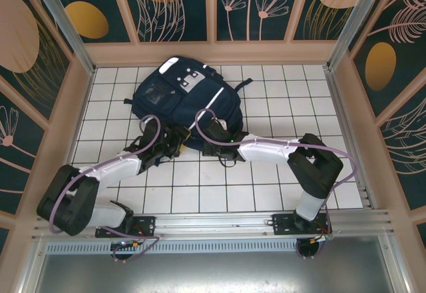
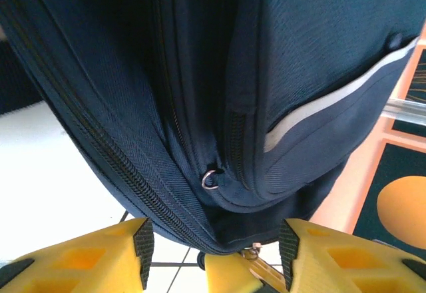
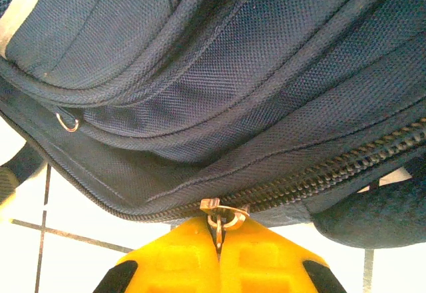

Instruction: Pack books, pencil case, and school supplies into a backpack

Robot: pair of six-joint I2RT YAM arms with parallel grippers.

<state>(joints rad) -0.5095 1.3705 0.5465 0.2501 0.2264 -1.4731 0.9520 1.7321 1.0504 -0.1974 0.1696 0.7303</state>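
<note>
The navy backpack [image 1: 181,96] lies on the white tiled table, with its top toward the far wall. My left gripper [image 1: 174,140] is at its near edge. In the left wrist view this gripper [image 2: 215,250] is open, its black pads on either side of the bag's zippered edge [image 2: 133,173] without pinching it. My right gripper [image 1: 204,132] is next to it at the same edge. In the right wrist view it [image 3: 218,240] is shut on the brass zipper pull [image 3: 219,214]. The books, pencil case and school supplies are out of view.
Wooden walls with dark floral panels [image 1: 176,6] close in the table at the back and both sides. A metal rail [image 1: 219,223] runs along the near edge by the arm bases. Bare tiles [image 1: 279,93] lie right of the backpack, where a dark strap [image 1: 243,83] sticks out.
</note>
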